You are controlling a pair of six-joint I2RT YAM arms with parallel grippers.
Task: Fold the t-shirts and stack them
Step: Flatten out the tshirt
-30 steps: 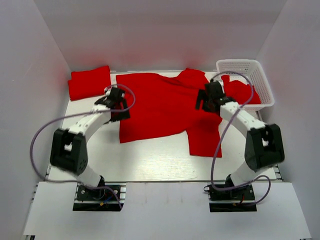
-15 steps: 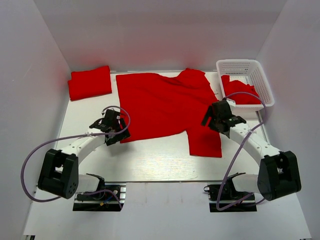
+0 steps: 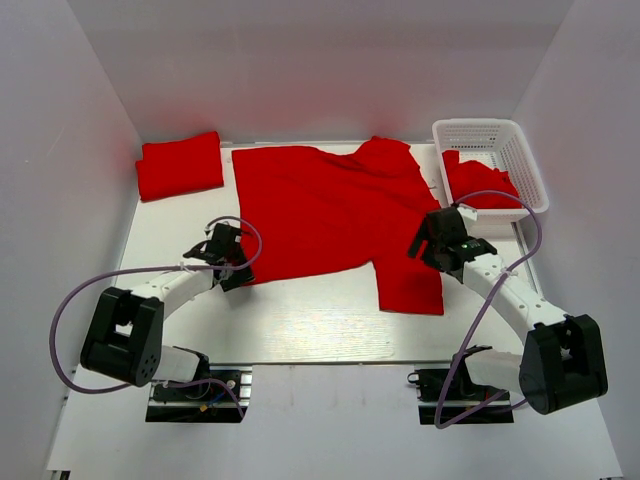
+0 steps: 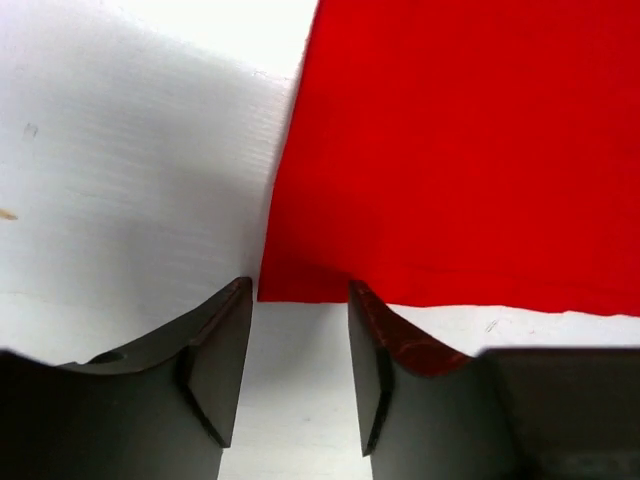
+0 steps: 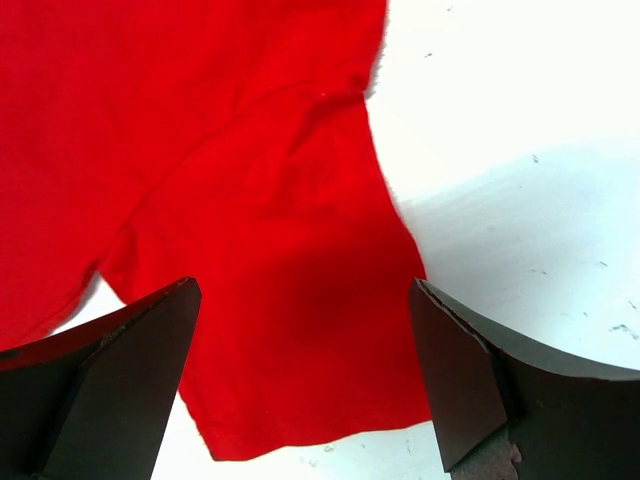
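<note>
From above, we see a spread bright red cloth t-shirt [image 3: 325,215] ahead of both grippers. The left gripper [image 3: 230,268] is at its near corner and the right gripper [image 3: 428,243] at its right edge. A folded red t-shirt [image 3: 180,165] lies far beyond the left jaws. A crumpled red t-shirt [image 3: 478,182] sits in a white plastic lattice basket [image 3: 520,150] beyond the right jaws.

On our left wrist, the jaws stand slightly parted and empty, with the hem corner at their tips.

On our right wrist, the jaws gape wide and grip nothing, and a shirt flap lies between them on the white table [image 5: 520,120].

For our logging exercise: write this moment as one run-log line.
left gripper open at near-left corner of spread shirt | right gripper open over its sleeve | folded shirt far left | another shirt in basket
</note>
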